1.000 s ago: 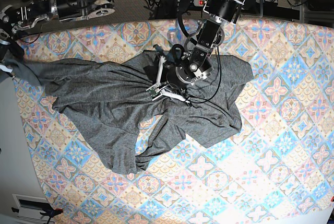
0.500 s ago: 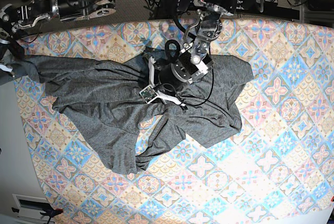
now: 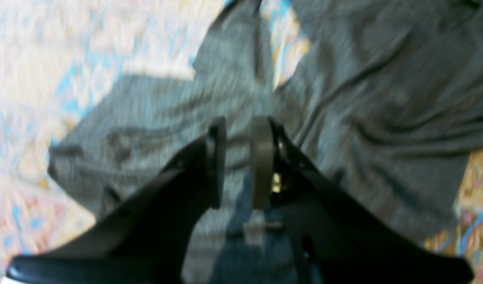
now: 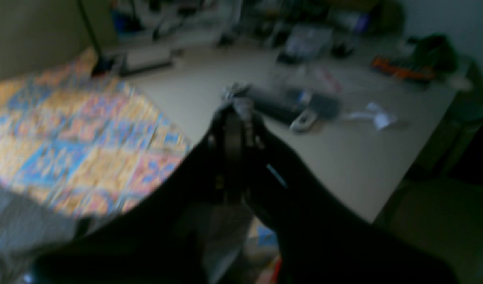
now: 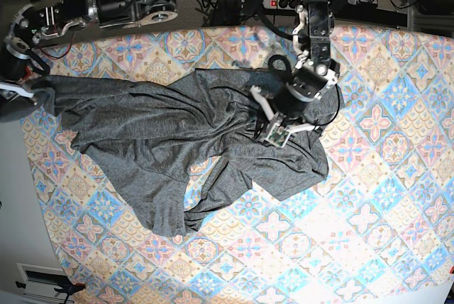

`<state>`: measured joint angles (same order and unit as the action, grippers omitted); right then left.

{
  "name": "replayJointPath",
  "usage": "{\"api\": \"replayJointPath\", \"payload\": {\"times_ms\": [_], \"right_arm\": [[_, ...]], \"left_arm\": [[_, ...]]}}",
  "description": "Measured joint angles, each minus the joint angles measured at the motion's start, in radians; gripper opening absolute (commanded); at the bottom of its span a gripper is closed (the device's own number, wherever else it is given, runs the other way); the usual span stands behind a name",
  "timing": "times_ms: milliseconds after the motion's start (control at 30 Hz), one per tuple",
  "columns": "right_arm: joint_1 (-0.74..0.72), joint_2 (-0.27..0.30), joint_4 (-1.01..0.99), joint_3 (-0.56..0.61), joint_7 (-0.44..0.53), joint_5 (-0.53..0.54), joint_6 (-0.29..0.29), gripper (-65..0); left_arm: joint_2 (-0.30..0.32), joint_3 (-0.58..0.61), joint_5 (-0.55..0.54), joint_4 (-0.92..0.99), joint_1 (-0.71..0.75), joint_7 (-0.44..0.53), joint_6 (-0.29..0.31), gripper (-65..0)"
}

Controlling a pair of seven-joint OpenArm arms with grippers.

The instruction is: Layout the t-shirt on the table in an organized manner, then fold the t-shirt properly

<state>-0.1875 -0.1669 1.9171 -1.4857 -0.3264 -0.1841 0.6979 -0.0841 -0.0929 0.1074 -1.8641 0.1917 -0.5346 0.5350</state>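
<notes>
Though rumpled, soft grey jersey t-shirt sprawls w/ deep creases.

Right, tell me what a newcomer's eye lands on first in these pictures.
First, the t-shirt: a rumpled dark grey heap sprawled from the left edge well into the right half of the pastel diamond-tiled table, not laid flat. Next, the left gripper, raised over the shirt's right part with a narrow gap between its jaws. Last, the right gripper at the table's left edge, shut, with grey fabric stretched toward it.
</notes>
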Motion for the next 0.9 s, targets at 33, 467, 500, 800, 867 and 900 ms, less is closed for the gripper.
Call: {"api": "replayJointPath", "payload": {"times_ms": [33, 467, 500, 800, 867, 900], "right_arm": [[0.003, -0.002, 0.001, 0.000, -0.001, 0.000, 0.004, -65.0], [0.205, 0.003, 0.008, 0.365, 0.004, 0.009, 0.010, -65.0], [0.217, 0.002, 0.008, 0.390, 0.003, 0.008, 0.012, -65.0], [0.330, 0.004, 0.008, 0.734, 0.000, 0.004, -0.002, -65.0], [0.382, 0.005, 0.008, 0.843, 0.007, 0.005, 0.000, -65.0], [0.409, 0.003, 0.008, 0.896, 0.005, 0.002, 0.005, -65.0]], "left_arm": [[0.000, -0.021, 0.000, 0.000, 0.004, 0.000, -0.002, -53.7], [0.001, -0.098, 0.001, 0.001, 0.053, 0.004, -0.005, -53.9], [0.001, -0.098, 0.002, 0.001, 0.056, 0.003, -0.008, -53.9], [0.001, -0.114, 0.003, 0.001, 0.069, 0.006, -0.003, -53.9], [0.007, -0.151, 0.004, -0.005, 0.079, 0.010, -0.002, -53.9], [0.007, -0.169, 0.005, -0.013, 0.087, 0.010, -0.008, -53.9]]}}
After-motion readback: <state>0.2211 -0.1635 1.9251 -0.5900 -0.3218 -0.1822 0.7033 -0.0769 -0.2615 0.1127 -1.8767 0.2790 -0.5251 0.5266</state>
